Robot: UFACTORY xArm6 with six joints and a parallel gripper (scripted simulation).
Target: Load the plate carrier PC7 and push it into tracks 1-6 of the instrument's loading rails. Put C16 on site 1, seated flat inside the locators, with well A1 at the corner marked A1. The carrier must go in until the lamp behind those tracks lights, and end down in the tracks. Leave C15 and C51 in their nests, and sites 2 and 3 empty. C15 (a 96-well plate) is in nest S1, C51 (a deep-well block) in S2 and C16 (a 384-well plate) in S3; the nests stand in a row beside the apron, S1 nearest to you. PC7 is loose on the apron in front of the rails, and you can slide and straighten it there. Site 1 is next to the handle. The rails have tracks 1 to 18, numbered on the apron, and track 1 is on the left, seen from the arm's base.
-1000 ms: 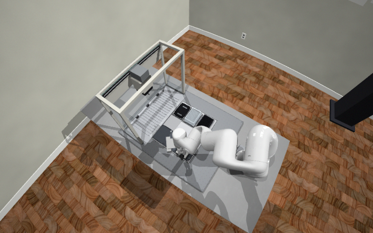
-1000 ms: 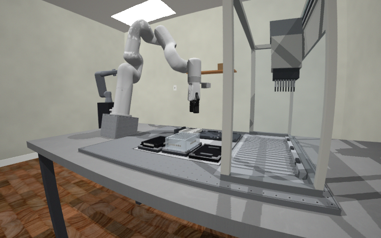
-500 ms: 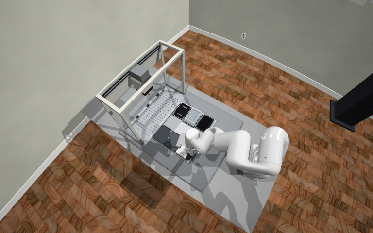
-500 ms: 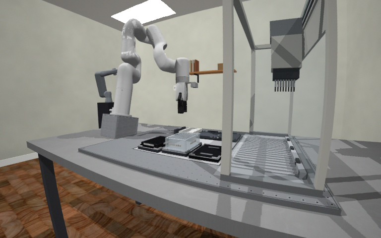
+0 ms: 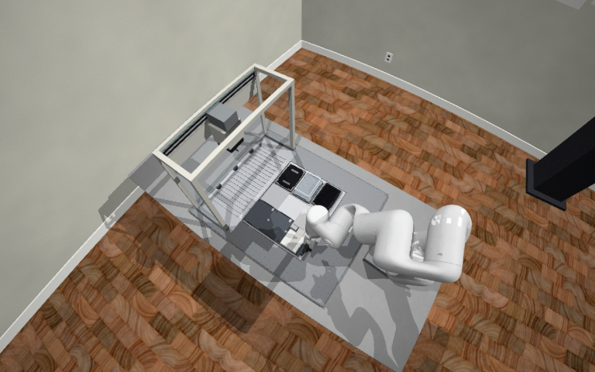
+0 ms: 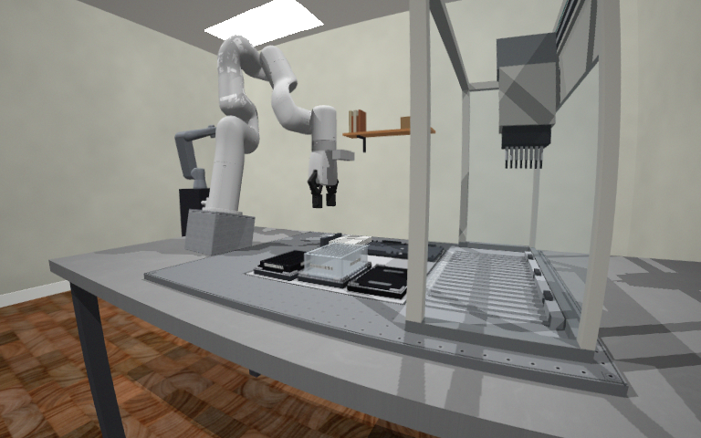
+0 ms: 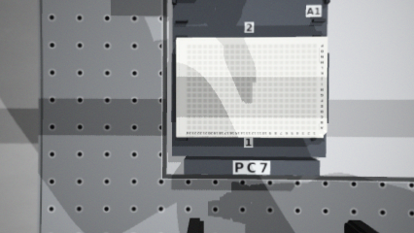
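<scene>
A: Where's C16 [image 7: 250, 87]?
B: On PC7 [image 7: 251, 167], site 1, beside the handle; PC7 lies on the apron, outside the rails [image 6: 486, 281].
A: Gripper [image 6: 323, 199]?
B: High above the handle; jaws fairly wide, empty; probably lining up to push.

A plain room with pale walls and a wood-block floor.
Pale greenish-grey walls [image 5: 109, 65] meet white skirting [image 5: 417, 91] above brown parquet [image 5: 131, 307]. A ceiling light panel [image 6: 263, 23] glows overhead. A wooden wall shelf [image 6: 387, 132] carries books on the far wall; the grey worktop [image 6: 309, 350] stands on dark legs [image 6: 95, 356].
</scene>
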